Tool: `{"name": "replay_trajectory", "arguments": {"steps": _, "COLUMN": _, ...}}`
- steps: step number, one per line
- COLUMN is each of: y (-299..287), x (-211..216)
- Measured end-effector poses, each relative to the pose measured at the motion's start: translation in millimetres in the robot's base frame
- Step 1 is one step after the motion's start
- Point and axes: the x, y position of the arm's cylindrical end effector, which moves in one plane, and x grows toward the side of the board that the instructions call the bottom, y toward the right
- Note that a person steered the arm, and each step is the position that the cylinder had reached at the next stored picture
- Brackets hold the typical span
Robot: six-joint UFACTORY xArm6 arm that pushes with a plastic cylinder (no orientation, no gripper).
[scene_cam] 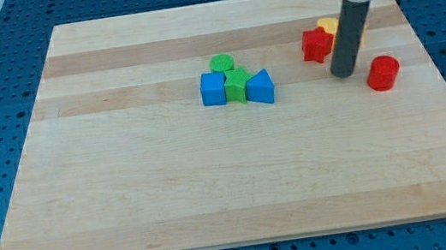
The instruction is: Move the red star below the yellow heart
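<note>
Near the middle of the wooden board huddle a blue cube, a green cylinder above a green star, and a blue triangular block, all touching. Further right the red star sits just left of the partly hidden yellow heart; my tip, a bare rod with nothing to open or close, rests just right of and below the star; a red cylinder lies near its right.

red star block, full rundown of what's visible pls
The red star-shaped block looks like matte plastic, lying flat on the wooden board near the view's upper right. Its points are only partly readable at this size. The yellow block, largely hidden by the rod, sits against its upper right side. My tip rests just to its lower right, with no visible contact. The red cylinder stands apart, further right.
</note>
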Motion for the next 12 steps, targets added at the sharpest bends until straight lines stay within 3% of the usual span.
{"name": "replay_trajectory", "arguments": {"steps": 4, "y": -61, "x": -31}}
{"name": "replay_trajectory", "arguments": {"steps": 6, "y": -63, "x": -58}}
{"name": "replay_trajectory", "arguments": {"steps": 11, "y": -19, "x": -56}}
{"name": "replay_trajectory", "arguments": {"steps": 12, "y": -25, "x": -75}}
